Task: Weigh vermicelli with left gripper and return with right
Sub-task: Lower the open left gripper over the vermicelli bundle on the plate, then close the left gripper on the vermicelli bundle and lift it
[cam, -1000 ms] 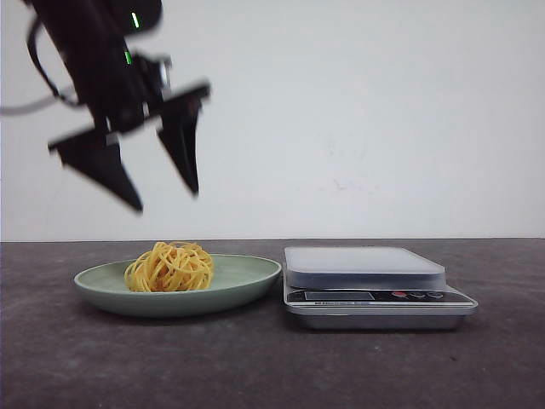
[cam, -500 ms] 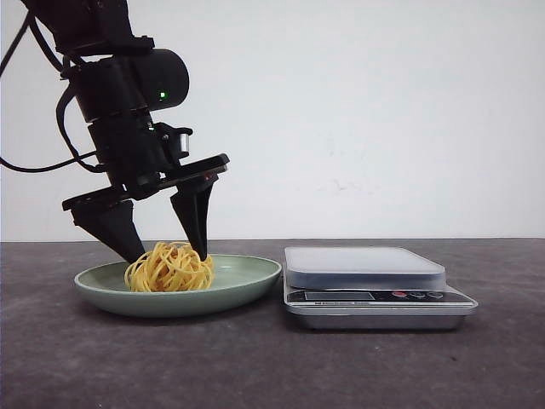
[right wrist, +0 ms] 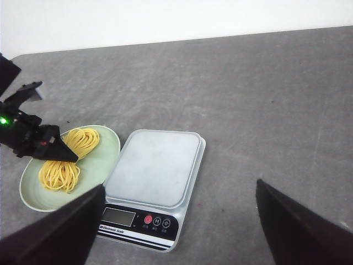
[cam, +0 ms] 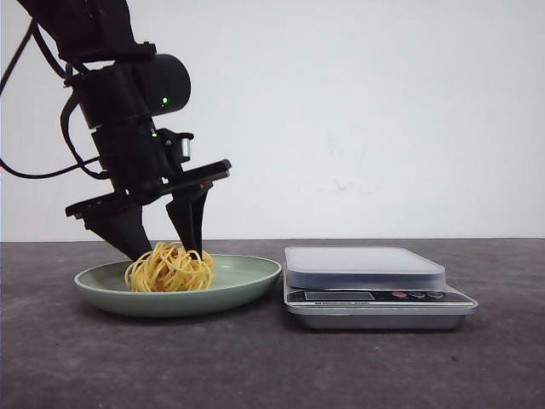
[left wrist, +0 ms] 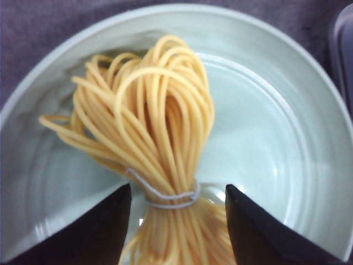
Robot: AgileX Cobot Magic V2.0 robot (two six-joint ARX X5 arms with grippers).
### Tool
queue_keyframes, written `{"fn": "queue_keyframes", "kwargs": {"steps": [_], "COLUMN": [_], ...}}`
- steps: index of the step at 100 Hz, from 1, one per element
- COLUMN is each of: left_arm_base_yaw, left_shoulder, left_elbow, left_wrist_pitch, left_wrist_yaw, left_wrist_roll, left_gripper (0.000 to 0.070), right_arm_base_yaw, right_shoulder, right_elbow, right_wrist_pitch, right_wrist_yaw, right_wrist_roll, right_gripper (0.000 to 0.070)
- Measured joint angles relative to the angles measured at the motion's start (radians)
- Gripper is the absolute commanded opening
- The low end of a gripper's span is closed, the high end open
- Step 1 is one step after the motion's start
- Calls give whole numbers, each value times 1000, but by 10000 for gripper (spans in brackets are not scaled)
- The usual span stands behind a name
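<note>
Your left gripper (cam: 166, 250) has its jaws spread around the vermicelli (cam: 169, 268), not clamping it; the nest lies in the plate (cam: 247, 277), toward its 9 o'clock side in the front view. The scale (cam: 375, 290) sits on the counter (cam: 272, 366) at the plate's 3 o'clock. Your right gripper (right wrist: 179, 232) hangs above with jaws wide apart.

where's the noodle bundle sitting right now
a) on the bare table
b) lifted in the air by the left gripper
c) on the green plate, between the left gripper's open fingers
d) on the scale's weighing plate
c: the noodles lie on the green plate, with the left gripper straddling them, fingers apart, and the scale bare.
</note>
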Motion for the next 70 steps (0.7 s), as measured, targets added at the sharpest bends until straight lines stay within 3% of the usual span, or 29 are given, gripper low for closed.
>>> {"fn": "queue_keyframes", "kwargs": {"steps": [15, 55, 70], "left_arm_base_yaw": [0, -8, -34], "left_shoulder": [2, -2, -47], "left_elbow": [0, 22, 78], "left_wrist_pitch": [5, -22, -30], "left_wrist_yaw": [-2, 16, 111], "left_wrist_roll": [0, 4, 2], "left_gripper": [0, 3, 3], "right_arm_base_yaw": [0, 0, 0], "right_shoulder": [0, 0, 0], "right_elbow": [0, 0, 0], "right_wrist_pitch": [0, 0, 0], "right_wrist_yaw": [0, 1, 1], "right_wrist_roll": [0, 0, 0], "right_gripper": [539, 539, 539]}}
